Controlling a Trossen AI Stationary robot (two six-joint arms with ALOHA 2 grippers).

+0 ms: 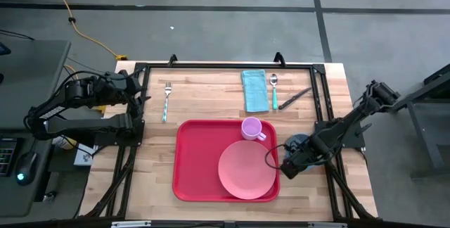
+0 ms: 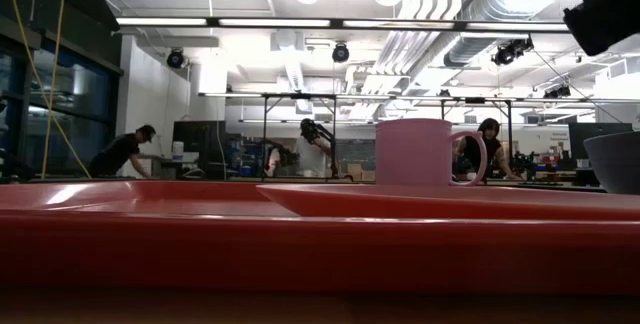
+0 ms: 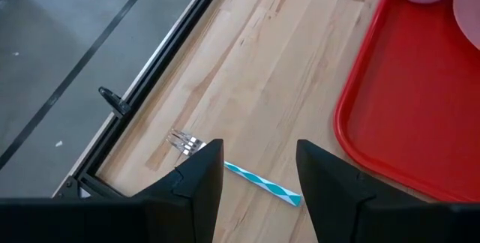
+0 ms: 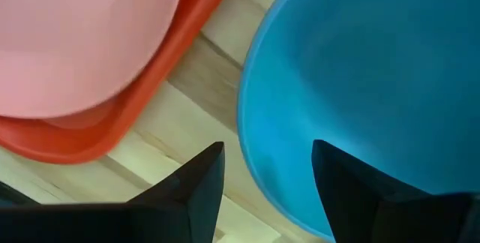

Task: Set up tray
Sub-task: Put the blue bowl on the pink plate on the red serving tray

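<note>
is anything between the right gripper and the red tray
Nothing visible. The right gripper, open, hangs over the rim of a blue round bowl beside the flat red plastic tray; only bare wood separates bowl and tray. The left gripper waits, open, above the teal-handled fork.

We see the right gripper (image 4: 266, 190) with fingers apart over the rim of a blue bowl (image 4: 375, 85), which sits on the wooden surface (image 4: 202, 78) just beside the tray (image 4: 142, 108) holding a pink plate (image 4: 75, 33).
</note>
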